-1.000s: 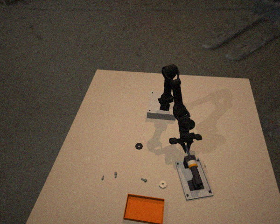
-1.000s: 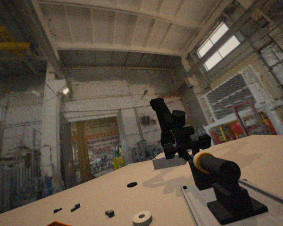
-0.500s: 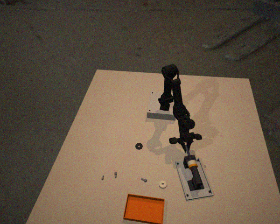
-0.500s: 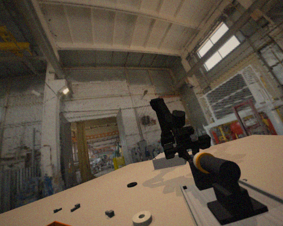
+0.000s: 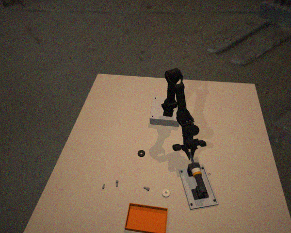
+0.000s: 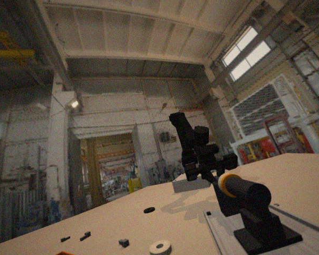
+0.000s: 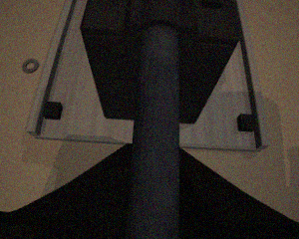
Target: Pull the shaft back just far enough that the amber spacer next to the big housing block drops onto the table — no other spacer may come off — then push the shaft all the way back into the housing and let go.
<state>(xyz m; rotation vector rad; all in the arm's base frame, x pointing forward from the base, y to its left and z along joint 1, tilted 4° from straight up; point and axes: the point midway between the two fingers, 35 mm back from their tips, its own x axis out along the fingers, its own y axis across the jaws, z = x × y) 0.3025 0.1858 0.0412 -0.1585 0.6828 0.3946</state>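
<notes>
Now | jaws (image 5: 190,156) clamped on shaft (image 7: 153,159) | amber spacer (image 5: 196,173) on shaft beside housing block (image 5: 193,167)

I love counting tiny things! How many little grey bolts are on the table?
3. Two small grey bolts lie side by side beyond the flat orange tray; the third lies near the white plastic ring. None seem hidden.
</notes>
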